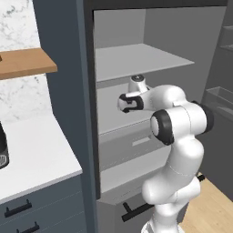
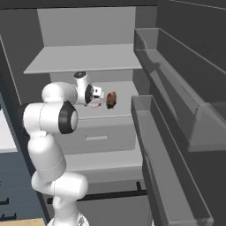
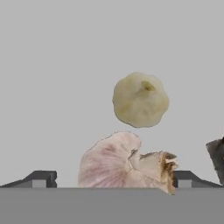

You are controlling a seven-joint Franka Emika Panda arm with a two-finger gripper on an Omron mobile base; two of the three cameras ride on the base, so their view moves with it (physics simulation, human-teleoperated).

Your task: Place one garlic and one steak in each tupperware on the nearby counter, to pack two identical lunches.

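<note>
Right at the garlic: fingers wide, nothing gripped yet

Now the gripper (image 3: 111,177) sits inside the open fridge, over the middle shelf (image 2: 126,110), fingers (image 3: 41,178) spread apart and holding nothing. In the hand view the near garlic bulb (image 3: 127,159), pinkish-white with a papery root end, lies between the two fingertips on the shelf. A second garlic bulb (image 3: 140,99), cream and rounder, lies just beyond it, apart from the first. A dark edge at the right border of the hand view looks like the reddish-brown steak chunk (image 2: 111,99), which the right base view shows just beside the gripper on the same shelf. The other steak and both tupperware: can't place them from these views.

Handling, as a judgement: garlic is light and firm, won't squash, but the skin is dry and slick and the shape is knobbly, so it can roll or squirt out of a pinch. Best hold is across the widest belly of the near bulb, fingers on opposite flanks, not on the tapered root end. Moderate squeeze should do. Steak chunk likely softer and heavier; grip across its narrow middle.
</note>
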